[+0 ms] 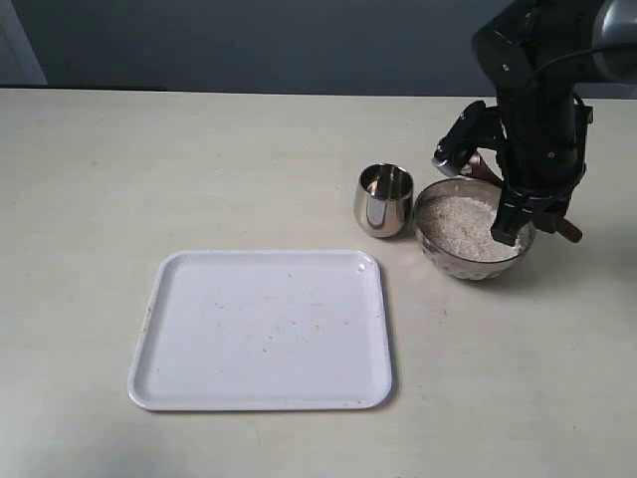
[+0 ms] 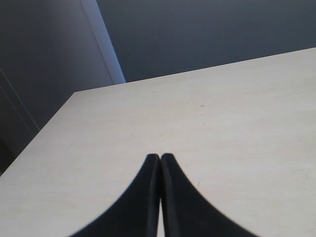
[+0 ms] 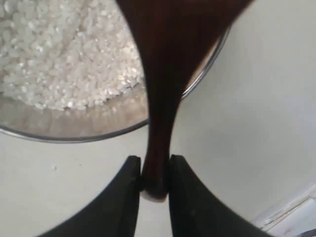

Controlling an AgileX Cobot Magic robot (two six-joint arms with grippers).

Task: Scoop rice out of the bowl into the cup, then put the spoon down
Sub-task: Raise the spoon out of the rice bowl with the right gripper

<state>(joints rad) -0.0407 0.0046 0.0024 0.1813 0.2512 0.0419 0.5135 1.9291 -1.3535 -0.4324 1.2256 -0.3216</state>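
The steel bowl [image 1: 472,261] stands right of centre with a mound of white rice [image 1: 460,224] in it. The small steel cup [image 1: 384,199] sits just left of it. My right gripper [image 1: 510,224] hangs over the bowl's right side, shut on the thin handle end of the dark wooden spoon [image 3: 157,148]. In the right wrist view the spoon crosses the bowl's rim [image 3: 74,138] beside the rice [image 3: 64,54]. In the exterior view the arm hides most of the spoon; a brown piece [image 1: 569,231] shows right of the bowl. My left gripper [image 2: 160,158] is shut and empty over bare table.
A white rectangular tray [image 1: 264,329] lies on the table in front of the cup, to the left of the bowl. The beige table [image 1: 100,179] stretches out around them. The left arm does not show in the exterior view.
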